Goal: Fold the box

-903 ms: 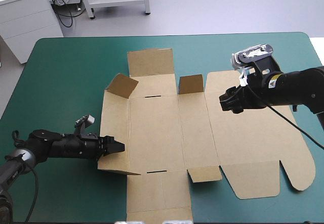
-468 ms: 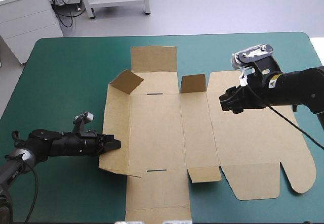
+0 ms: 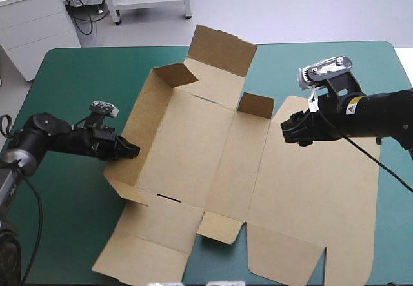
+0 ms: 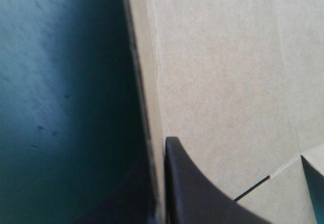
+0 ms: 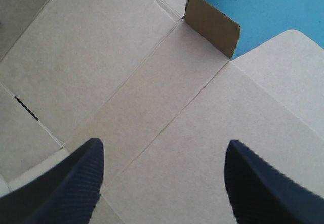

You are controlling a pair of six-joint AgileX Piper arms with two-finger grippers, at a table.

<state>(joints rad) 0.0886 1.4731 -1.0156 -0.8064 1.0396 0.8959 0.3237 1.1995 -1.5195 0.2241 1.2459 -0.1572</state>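
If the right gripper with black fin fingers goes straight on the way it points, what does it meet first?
The right gripper would probably meet the flat brown cardboard box, on its narrow panel before the small raised flap; depth is unclear.

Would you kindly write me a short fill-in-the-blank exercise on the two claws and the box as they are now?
1. The left claw is ____ on a raised wall of the box.
2. The right claw is ____ above the box, holding nothing.
3. The cover on the table is ____ in colour.
Missing words: shut; open; teal-green.
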